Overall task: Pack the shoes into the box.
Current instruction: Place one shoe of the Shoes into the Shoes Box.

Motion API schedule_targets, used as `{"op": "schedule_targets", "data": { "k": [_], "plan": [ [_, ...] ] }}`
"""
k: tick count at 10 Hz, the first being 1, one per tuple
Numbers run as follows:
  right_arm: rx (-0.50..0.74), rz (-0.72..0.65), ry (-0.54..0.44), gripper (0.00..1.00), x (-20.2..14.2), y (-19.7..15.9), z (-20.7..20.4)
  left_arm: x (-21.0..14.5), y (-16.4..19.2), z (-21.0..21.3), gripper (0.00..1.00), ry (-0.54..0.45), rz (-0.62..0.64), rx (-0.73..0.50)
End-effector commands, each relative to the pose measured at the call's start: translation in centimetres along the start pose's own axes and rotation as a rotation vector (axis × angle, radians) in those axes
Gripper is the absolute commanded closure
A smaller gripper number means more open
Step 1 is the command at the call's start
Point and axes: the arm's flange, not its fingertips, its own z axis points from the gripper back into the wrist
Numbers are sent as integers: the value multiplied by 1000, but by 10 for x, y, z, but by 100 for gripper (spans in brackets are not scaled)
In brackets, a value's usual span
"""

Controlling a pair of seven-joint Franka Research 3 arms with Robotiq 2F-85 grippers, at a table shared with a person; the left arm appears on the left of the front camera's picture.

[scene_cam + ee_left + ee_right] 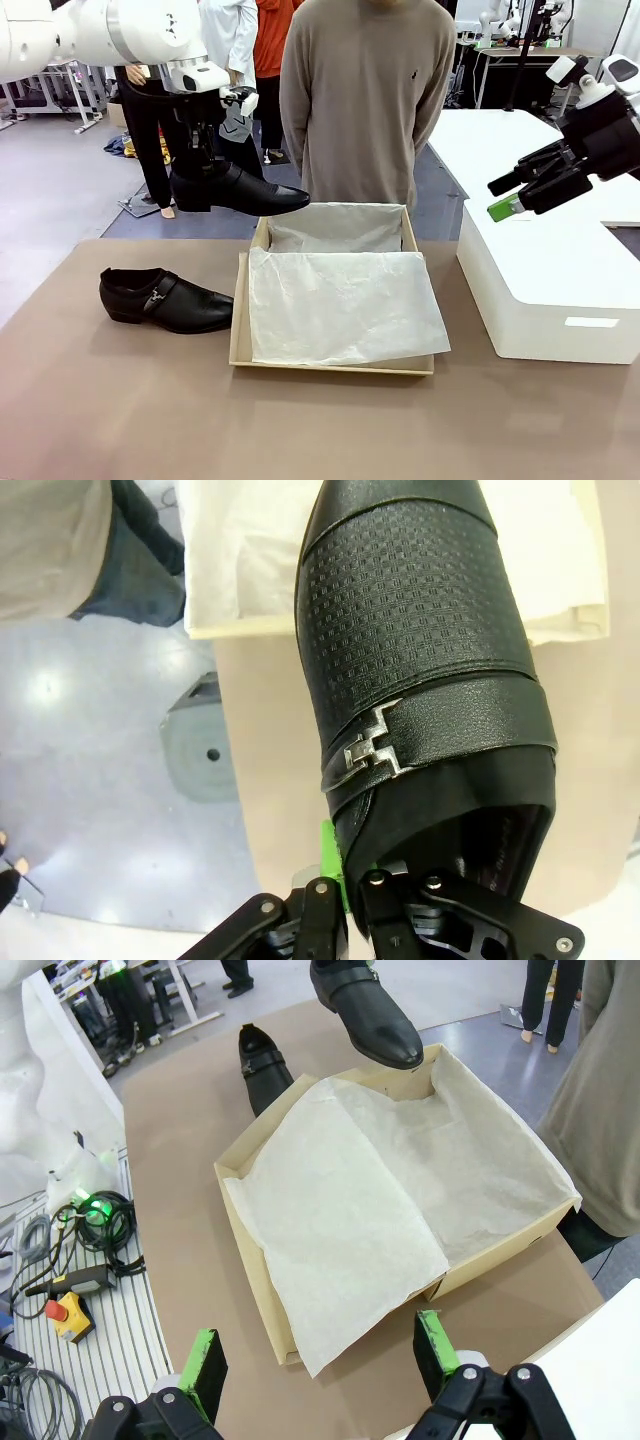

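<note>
**Robot arms and attendant: outward fittings**

Left arm [100,30]: glossy white rounded casings.
Left gripper [355,875]: black linkage bars, silver pivot screws behind the fingers, one green pad [328,865] at the tip.
Right gripper [318,1332]: black knuckles, green pads [205,1360] ahead of them, white wrist [610,75] behind.
Person [365,100]: taupe sweater, small dark chest emblem [415,73].

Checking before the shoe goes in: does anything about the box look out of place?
Yes: the white tissue paper lies spread flat over the near part of the box, one corner hanging over the rim, so it covers much of the opening. Nothing looks damaged or spilled.
</note>
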Motion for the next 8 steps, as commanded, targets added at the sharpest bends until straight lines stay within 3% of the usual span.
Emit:
{"op": "schedule_targets", "data": {
  "k": [1, 8],
  "plan": [
    [12, 22, -30, 0, 2, -2, -1, -2, -2, 5, 100, 3, 2, 6],
    [12, 22, -30, 0, 2, -2, -1, -1, 0, 0, 100, 1, 1, 0]
  ]
}}
